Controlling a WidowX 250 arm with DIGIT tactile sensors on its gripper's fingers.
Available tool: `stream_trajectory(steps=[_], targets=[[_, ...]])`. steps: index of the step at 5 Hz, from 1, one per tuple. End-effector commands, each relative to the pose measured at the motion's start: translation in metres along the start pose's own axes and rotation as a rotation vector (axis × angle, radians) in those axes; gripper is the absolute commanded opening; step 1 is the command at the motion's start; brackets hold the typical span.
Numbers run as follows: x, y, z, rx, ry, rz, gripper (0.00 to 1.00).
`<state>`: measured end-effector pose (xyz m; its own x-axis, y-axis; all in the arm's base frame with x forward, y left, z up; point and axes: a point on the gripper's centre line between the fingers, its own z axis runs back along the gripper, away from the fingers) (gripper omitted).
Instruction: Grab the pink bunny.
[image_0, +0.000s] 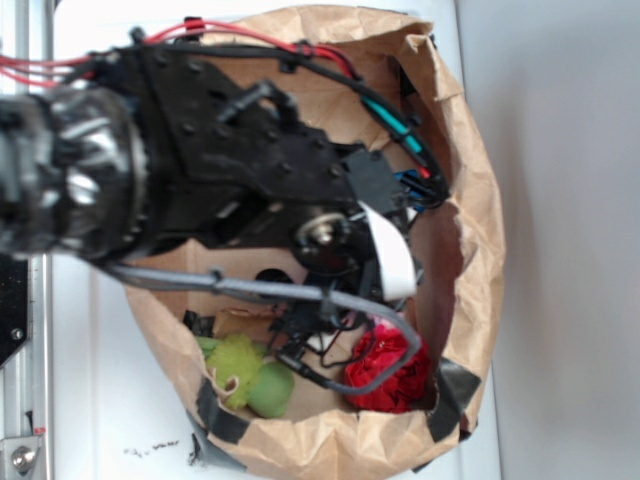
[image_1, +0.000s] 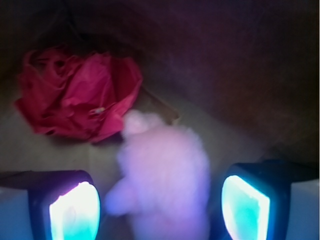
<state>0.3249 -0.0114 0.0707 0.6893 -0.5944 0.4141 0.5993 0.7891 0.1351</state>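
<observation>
Glowing pads (image_1: 75, 212) of the tool (image_1: 160, 207) sit spread wide, fuzzy pale pink plush bunny (image_1: 165, 175) between them at lower centre, untouched. Ruffled red fabric ball (image_1: 77, 97) upper left. Closing and lifting remain.

the exterior view looks nearly straight down from above into an open paper bag (image_0: 470, 200), far enough back to take in the bag's whole rim and the pale surface around it. the arm (image_0: 200, 170) sits close under this camera, blurred, and covers much of the bag's inside. the wrist view sits low inside the bag, looking forward past two glowing fingers (image_1: 75, 210) at the bottom edge, very near and soft in focus. both views share the bag floor with the red ball (image_0: 395, 375) (image_1: 75, 97); the bunny (image_1: 165, 175) shows clearly only in the wrist view.
</observation>
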Motion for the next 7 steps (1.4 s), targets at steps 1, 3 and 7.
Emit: stream_trajectory(steps=[1,3,7], targets=[[0.016,0.016,-0.005,0.050,-0.025,-0.016,1.00],[0.010,0.029,-0.037,0.067,0.016,-0.074,1.00],[0.005,0.052,0.031,0.059,-0.072,0.190,0.00]])
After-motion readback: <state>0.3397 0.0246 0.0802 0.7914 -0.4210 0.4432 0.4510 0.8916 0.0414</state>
